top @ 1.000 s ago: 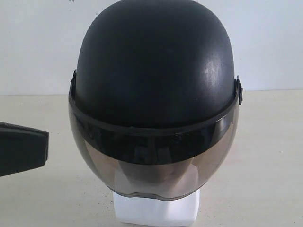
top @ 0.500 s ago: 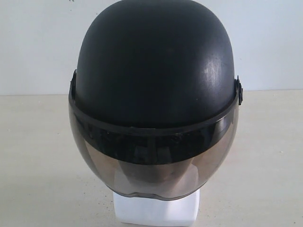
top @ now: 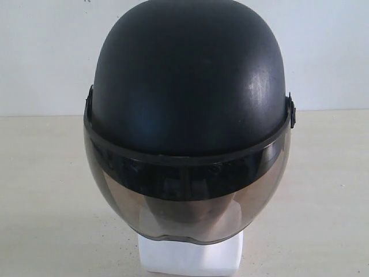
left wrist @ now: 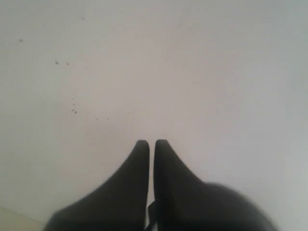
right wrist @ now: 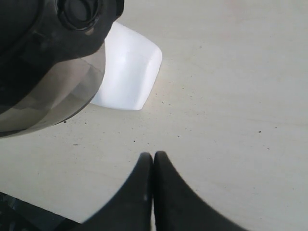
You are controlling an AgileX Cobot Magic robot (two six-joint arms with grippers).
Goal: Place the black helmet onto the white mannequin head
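Pale beige tabletop (top: 46, 202) runs back to a plain white wall (top: 46, 57) in the exterior view. In the middle of it stands the white mannequin head (top: 187, 261), with the black helmet (top: 187, 86) seated upright over it, so that only the blocky squared base shows beneath. The helmet's smoky brown visor (top: 184, 202) is down over the face, and a faint pale shape shows through it. Neither arm appears in the exterior view. In the right wrist view the right gripper (right wrist: 153, 156) hangs above bare table with its two dark fingers pressed together and nothing between them; the helmet, with its round side pivot (right wrist: 79, 9), and the white base lie apart from it. The left gripper (left wrist: 151, 144) has its fingers drawn together with only a hairline slit between them, holding nothing, before a pale surface marked with a few dark specks (left wrist: 73, 110).
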